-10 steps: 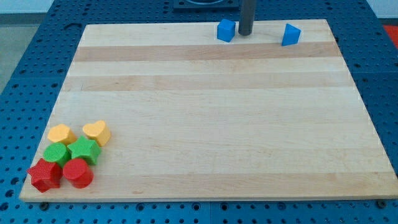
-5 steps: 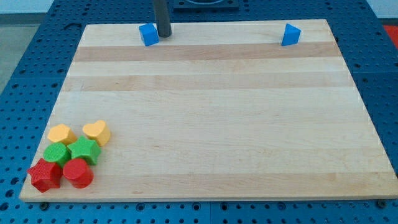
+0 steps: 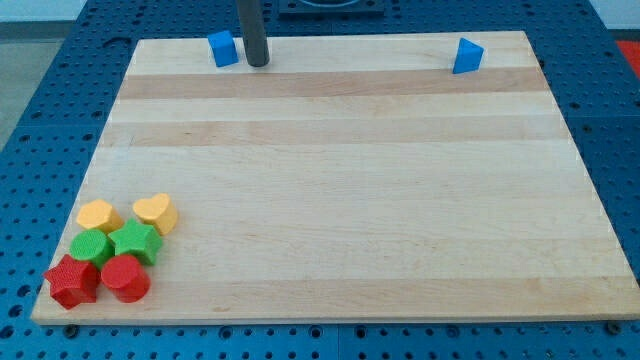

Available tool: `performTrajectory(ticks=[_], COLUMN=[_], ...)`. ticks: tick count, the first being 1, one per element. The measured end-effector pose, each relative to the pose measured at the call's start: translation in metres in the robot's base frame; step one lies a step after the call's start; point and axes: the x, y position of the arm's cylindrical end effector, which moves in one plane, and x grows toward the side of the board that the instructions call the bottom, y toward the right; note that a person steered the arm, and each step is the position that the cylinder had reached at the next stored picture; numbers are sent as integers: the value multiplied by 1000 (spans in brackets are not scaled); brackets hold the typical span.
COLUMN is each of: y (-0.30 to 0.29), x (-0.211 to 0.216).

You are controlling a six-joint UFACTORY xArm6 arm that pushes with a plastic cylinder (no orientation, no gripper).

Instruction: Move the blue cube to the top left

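The blue cube (image 3: 223, 48) sits on the wooden board (image 3: 330, 180) near its top edge, left of centre. My tip (image 3: 257, 63) stands just to the cube's right, with a narrow gap between them. A second blue block, a triangular one (image 3: 466, 56), lies near the board's top right corner.
A cluster of blocks sits at the board's bottom left: a yellow hexagon (image 3: 99, 215), a yellow heart (image 3: 156, 212), a green round block (image 3: 90, 246), a green star (image 3: 135, 242), a red star (image 3: 72, 281) and a red round block (image 3: 125, 278). Blue pegboard surrounds the board.
My tip pushed the blue cube leftward along the top edge, from right of centre to left of centre. Now the tip stands slightly apart from the cube.
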Motion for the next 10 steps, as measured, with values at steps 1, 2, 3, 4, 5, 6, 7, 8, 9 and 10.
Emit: performTrajectory(ticks=[1,2,3,4,5,6,7,8,9,10], y=[-22,-62,-79,-59,-40,-49,-76,-103,-113,-60], x=[-7,-7,-7,-7,-12,-15,-18,-21,-21,-21])
